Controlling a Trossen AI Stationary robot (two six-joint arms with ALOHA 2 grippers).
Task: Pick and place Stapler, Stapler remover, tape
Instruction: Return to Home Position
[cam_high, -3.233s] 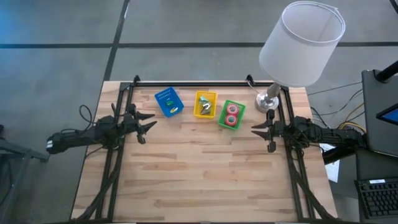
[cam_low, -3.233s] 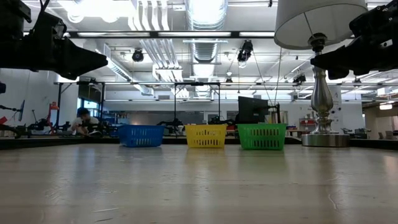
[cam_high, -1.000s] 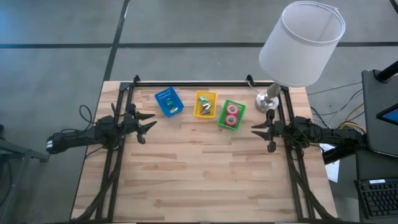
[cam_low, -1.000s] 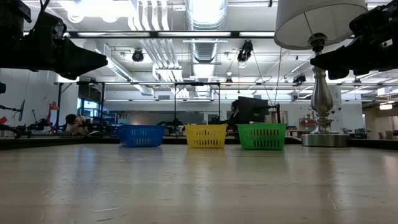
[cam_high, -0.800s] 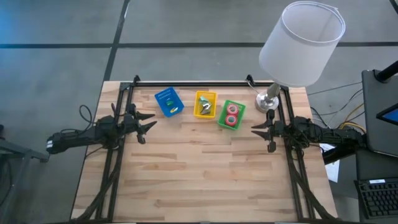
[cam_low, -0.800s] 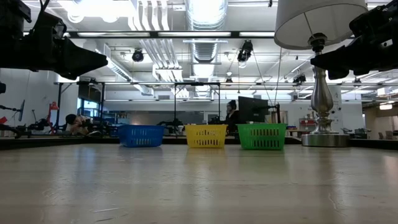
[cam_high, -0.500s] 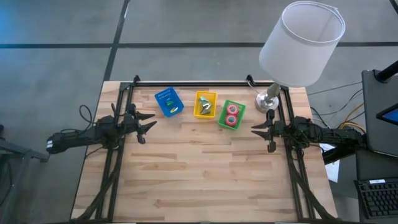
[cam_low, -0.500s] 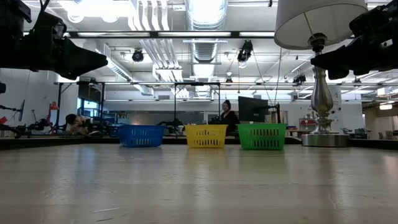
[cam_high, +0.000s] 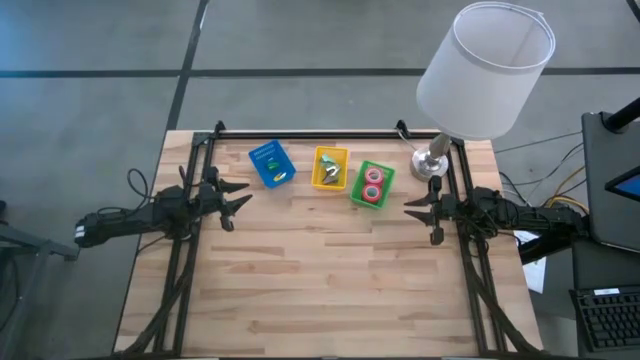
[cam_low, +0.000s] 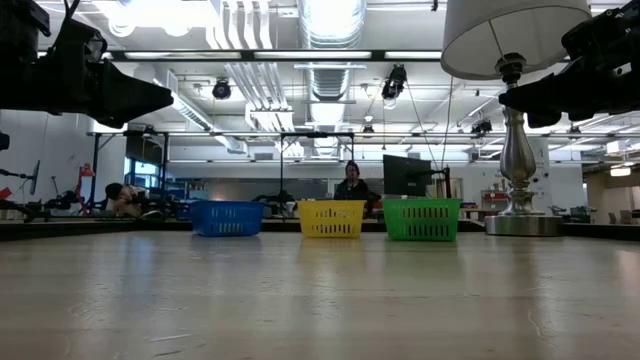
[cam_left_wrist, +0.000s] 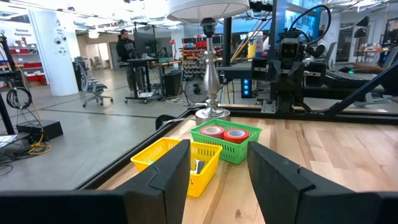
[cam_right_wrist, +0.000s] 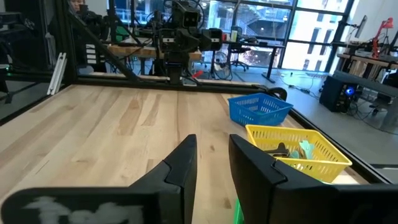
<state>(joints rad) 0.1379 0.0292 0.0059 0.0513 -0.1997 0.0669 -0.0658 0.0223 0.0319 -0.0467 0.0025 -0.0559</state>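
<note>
Three small bins stand in a row near the table's far edge: a blue bin (cam_high: 271, 164), a yellow bin (cam_high: 330, 168) with small greenish and dark items in it, and a green bin (cam_high: 372, 184) holding two pink-red tape rolls (cam_high: 373, 185). The left wrist view shows the tape rolls (cam_left_wrist: 224, 132) lying in the green bin (cam_left_wrist: 227, 144). My left gripper (cam_high: 241, 203) hovers open at the table's left side, level with the bins. My right gripper (cam_high: 415, 211) hovers open at the right side, beside the green bin. Both are empty.
A table lamp with a white shade has its metal base (cam_high: 428, 165) at the far right corner, close to my right gripper. Dark frame rails (cam_high: 185, 270) run along both sides. Bare wooden tabletop (cam_high: 320, 280) lies in front of the bins. A person (cam_low: 351, 186) is beyond the far edge.
Both arms and all three bins have kept still. Only a person in the room beyond the table has come into view behind the yellow bin in the low view.
</note>
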